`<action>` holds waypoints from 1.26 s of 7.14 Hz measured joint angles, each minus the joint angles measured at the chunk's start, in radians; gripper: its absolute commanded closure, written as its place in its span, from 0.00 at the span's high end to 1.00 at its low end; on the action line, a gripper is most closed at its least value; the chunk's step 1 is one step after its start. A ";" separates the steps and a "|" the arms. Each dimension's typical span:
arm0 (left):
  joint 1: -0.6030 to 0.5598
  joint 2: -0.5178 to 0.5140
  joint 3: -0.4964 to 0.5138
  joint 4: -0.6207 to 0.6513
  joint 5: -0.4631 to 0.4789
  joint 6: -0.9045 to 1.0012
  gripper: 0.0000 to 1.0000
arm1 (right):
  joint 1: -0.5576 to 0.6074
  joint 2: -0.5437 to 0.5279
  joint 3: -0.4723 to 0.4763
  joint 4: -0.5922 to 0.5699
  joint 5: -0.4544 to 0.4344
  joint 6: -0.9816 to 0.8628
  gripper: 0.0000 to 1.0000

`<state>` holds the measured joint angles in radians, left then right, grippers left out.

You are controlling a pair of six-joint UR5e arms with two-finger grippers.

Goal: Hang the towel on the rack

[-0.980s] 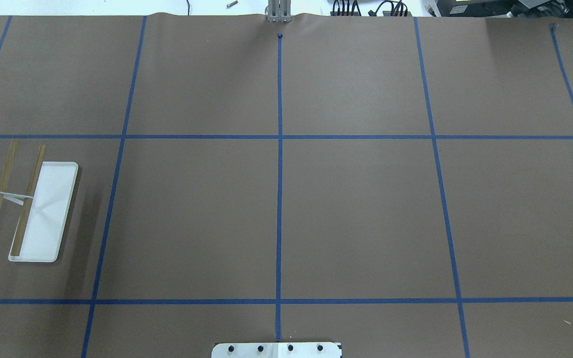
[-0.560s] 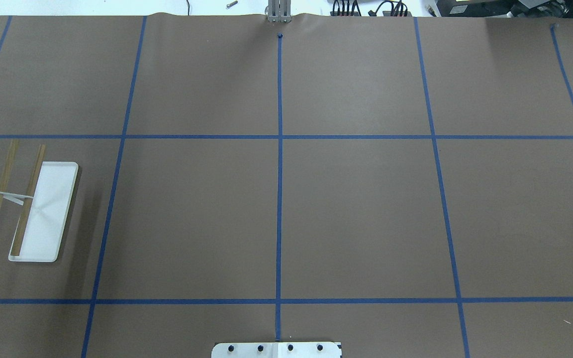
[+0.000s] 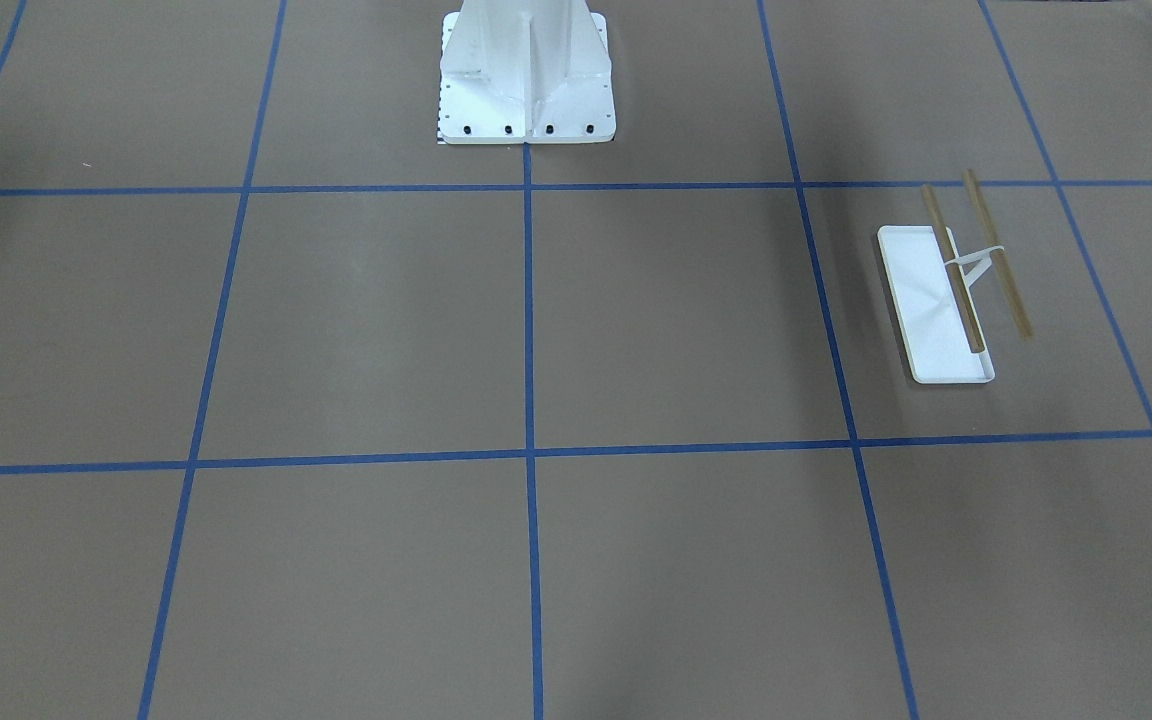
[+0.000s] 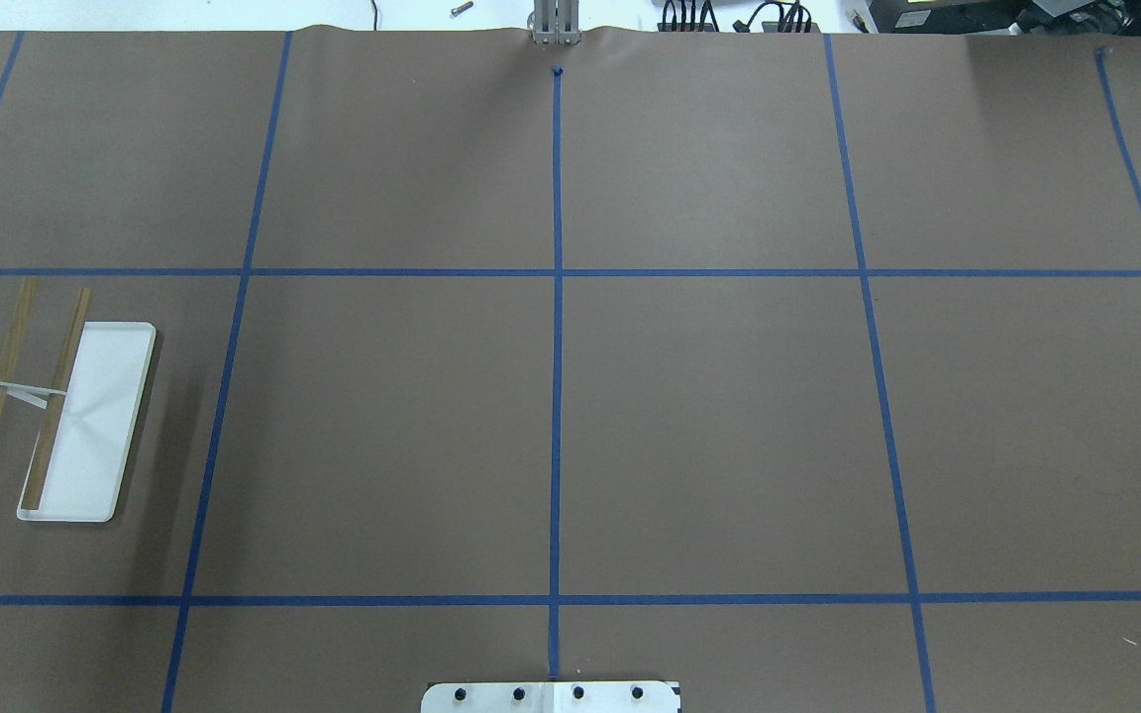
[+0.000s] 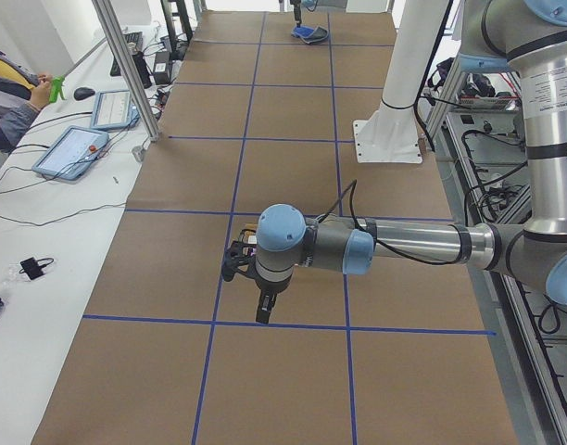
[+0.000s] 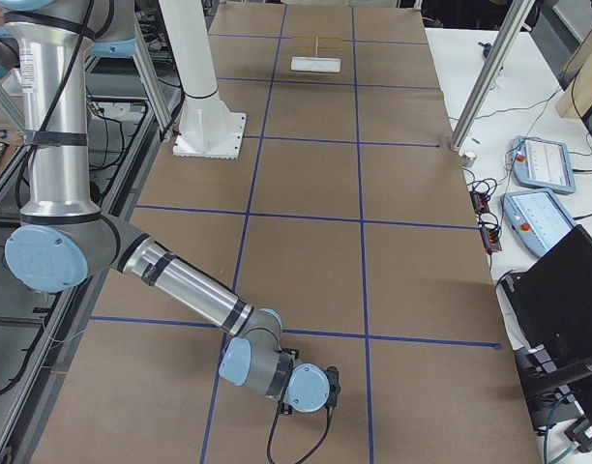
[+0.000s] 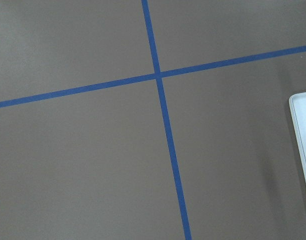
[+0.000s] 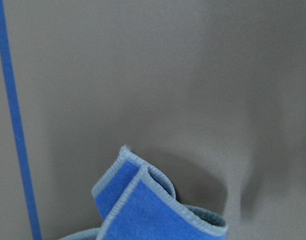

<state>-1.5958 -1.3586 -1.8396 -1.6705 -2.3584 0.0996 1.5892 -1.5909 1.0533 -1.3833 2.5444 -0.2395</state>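
The rack (image 4: pixel 65 416) stands at the table's left end: a white tray base with two tan rods. It also shows in the front view (image 3: pixel 946 300) and far off in the right side view (image 6: pixel 315 53). Its tray edge (image 7: pixel 304 150) is at the right border of the left wrist view. The blue towel (image 8: pixel 153 210), grey-edged and bunched, lies on the table at the right end, also in the left side view (image 5: pixel 309 34). My left gripper (image 5: pixel 265 313) hangs near the rack. My right gripper (image 6: pixel 332 385) is over the towel. I cannot tell if either gripper is open.
The large white bolted pedestal (image 3: pixel 526 80) stands mid-table at the robot's side. Blue tape lines (image 4: pixel 557 396) grid the brown table cover. Metal posts (image 5: pixel 126 69) and tablets (image 6: pixel 538 159) stand on the white bench along the far edge.
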 measured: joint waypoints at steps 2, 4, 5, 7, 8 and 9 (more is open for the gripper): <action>-0.001 0.000 -0.003 -0.002 0.000 0.000 0.98 | -0.001 0.012 -0.017 0.010 -0.027 -0.001 0.71; -0.002 0.000 -0.005 -0.007 0.001 0.000 0.98 | -0.001 0.044 -0.070 0.046 -0.037 0.009 0.40; -0.004 0.000 -0.006 -0.010 0.001 0.000 0.98 | -0.001 0.065 -0.099 0.053 -0.033 0.015 0.12; -0.007 0.001 -0.008 -0.012 0.000 0.001 0.98 | -0.001 0.085 -0.119 0.055 -0.016 0.047 0.00; -0.008 0.001 -0.011 -0.012 0.000 0.002 0.98 | -0.001 0.086 -0.122 0.055 -0.005 0.057 0.00; -0.008 0.002 -0.015 -0.012 0.000 0.002 0.98 | -0.001 0.084 -0.122 0.056 0.004 0.059 0.00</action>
<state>-1.6041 -1.3566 -1.8543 -1.6827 -2.3581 0.1012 1.5886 -1.5066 0.9314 -1.3274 2.5480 -0.1803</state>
